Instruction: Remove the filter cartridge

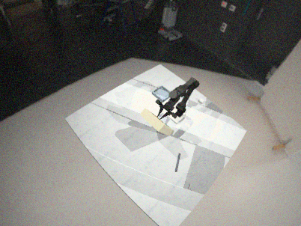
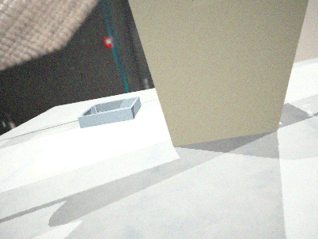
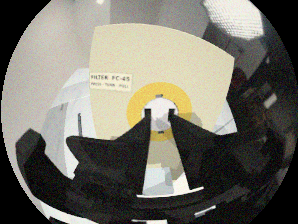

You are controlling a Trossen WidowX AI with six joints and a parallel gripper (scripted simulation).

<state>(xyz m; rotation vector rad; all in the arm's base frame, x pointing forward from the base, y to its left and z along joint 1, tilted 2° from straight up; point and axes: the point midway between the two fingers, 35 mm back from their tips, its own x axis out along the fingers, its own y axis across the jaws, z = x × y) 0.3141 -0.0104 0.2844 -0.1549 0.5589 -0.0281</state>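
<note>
Reaching the cartridge [image 3: 159, 104] looks all but done; pulling it out, carrying it and setting it down are left. It sits in the panel [image 1: 154, 120] [image 2: 225, 79] [image 3: 160, 55], a round white face inside a flat yellow ring [image 3: 135, 102]. The claw [image 1: 159, 118] [image 3: 160, 117] is partly open, gripping nothing, its two dark, tapering fingertips lined up with the slots. Whether they have entered them, I cannot tell.

The panel is an upright, matte cream slab with straight edges, standing well in from the edges of the counter [image 1: 108, 138] [image 2: 198, 198] [image 3: 65, 110]. Its label [image 3: 110, 81] seems to read press, turn, pull, so I would expect a push and a twist before the cartridge comes free.

The tray [image 1: 162, 93] [image 2: 107, 119], a shallow, square-cornered, pale blue box, waits near the counter's upper right edge in the top view, towards the top corner. The counter is pale, faintly veined like marble; a thin dark rod [image 1: 177, 162] [image 3: 79, 125] lies apart, towards the lower right edge.
</note>
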